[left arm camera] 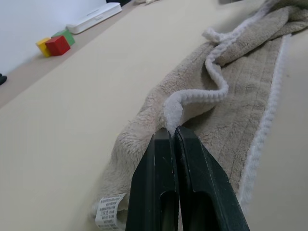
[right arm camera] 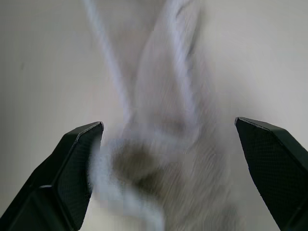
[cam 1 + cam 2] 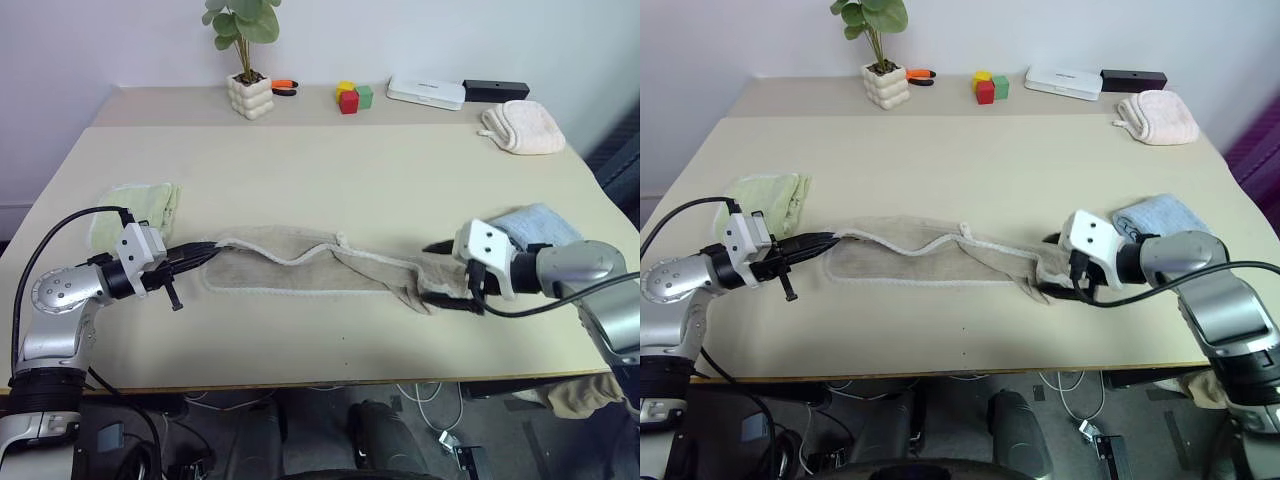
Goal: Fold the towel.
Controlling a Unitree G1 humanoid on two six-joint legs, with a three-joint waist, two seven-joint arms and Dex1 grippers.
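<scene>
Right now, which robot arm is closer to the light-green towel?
Left. Its tool sits just beside the light-green towel, pinching the beige towel. The right tool is far across the table.

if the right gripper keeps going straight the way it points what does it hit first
Most likely the towel: the open right gripper points down at its bunched end, which lies between the spread fingers, with the table under it. Depth is hard to judge.

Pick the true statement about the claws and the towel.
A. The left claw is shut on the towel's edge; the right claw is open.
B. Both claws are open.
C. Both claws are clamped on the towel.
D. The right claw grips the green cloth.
A: the left claw pinches the towel's corded edge, while the right claw gapes over it.
</scene>
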